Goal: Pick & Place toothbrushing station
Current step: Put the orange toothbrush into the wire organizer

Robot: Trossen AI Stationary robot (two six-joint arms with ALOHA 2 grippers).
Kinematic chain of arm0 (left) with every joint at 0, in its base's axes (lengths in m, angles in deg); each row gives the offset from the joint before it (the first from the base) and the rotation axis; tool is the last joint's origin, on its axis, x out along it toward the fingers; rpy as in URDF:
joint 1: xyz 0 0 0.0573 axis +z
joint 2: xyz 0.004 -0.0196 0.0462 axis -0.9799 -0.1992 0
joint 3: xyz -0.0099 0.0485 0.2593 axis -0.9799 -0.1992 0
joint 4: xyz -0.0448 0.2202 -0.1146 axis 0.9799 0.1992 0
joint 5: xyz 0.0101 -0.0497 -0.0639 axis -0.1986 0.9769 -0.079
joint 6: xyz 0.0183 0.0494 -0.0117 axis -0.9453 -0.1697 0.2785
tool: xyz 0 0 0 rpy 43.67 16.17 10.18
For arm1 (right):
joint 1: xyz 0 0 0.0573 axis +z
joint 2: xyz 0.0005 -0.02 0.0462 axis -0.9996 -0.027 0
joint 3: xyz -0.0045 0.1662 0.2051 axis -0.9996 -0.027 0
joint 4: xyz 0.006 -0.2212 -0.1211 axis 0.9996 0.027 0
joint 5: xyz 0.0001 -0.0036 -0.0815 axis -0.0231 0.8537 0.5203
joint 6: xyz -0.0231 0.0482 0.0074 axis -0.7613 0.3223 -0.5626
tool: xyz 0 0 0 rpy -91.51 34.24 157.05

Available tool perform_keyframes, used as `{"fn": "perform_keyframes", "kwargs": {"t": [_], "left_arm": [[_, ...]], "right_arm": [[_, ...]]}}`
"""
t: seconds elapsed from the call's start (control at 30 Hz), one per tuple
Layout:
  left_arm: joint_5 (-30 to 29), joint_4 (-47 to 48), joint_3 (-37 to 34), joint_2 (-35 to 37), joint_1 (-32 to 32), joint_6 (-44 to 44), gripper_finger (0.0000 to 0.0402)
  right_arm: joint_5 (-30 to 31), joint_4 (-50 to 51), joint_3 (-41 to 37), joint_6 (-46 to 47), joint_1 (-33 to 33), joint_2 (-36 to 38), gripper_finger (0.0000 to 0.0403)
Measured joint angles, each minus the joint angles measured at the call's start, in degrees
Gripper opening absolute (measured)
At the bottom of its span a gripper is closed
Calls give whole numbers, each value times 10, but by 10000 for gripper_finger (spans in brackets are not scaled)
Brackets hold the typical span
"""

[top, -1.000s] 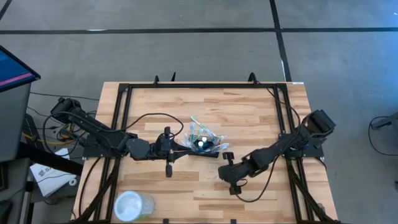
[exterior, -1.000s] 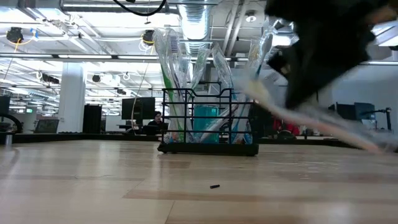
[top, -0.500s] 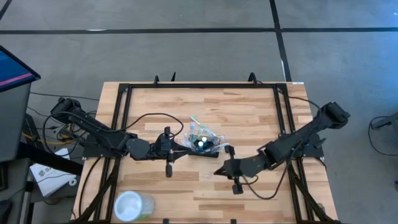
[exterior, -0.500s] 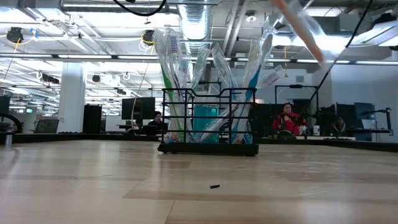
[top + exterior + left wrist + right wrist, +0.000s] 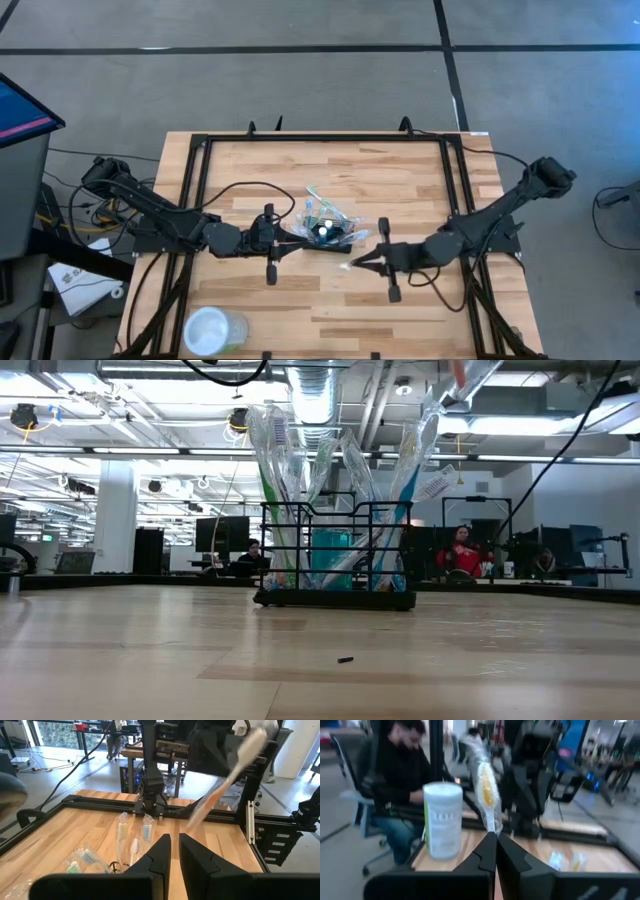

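Note:
The toothbrushing station, a black wire-mesh caddy, stands on its base at the table's middle. Several wrapped toothbrushes stand upright in it, leaning on its rim. My left gripper hovers just left of and above the caddy; its fingers are a narrow gap apart, with nothing between them. My right gripper hovers right of the caddy, pointing level toward it. It is shut on a wrapped orange-and-white toothbrush. My right gripper pinches one end of the wrapped toothbrush between its two fingertips. The fingers come level from the table's right. The brush sticks out ahead of them, slanting, lifted clear of the table above the caddy's height.
A white round tub stands at the near left corner. A black frame runs round the table's edges. A small dark bit lies on the wood in front of the caddy. A person sits beyond the table.
My right gripper has risen from just above the table, right of the caddy, and tipped from pointing down to level. It has stayed shut, carrying the toothbrush up and clear of the wood. The caddy has not moved.

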Motion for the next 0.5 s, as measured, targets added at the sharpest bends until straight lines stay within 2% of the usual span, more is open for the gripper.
{"fn": "perform_keyframes", "kwargs": {"t": [0.27,0.5], "left_arm": [[0,0,0,0,0,0,30],[0,0,0,0,0,0,30]], "right_arm": [[0,-168,-64,-58,-24,15,0],[-40,-234,-98,-70,-65,15,0]]}}
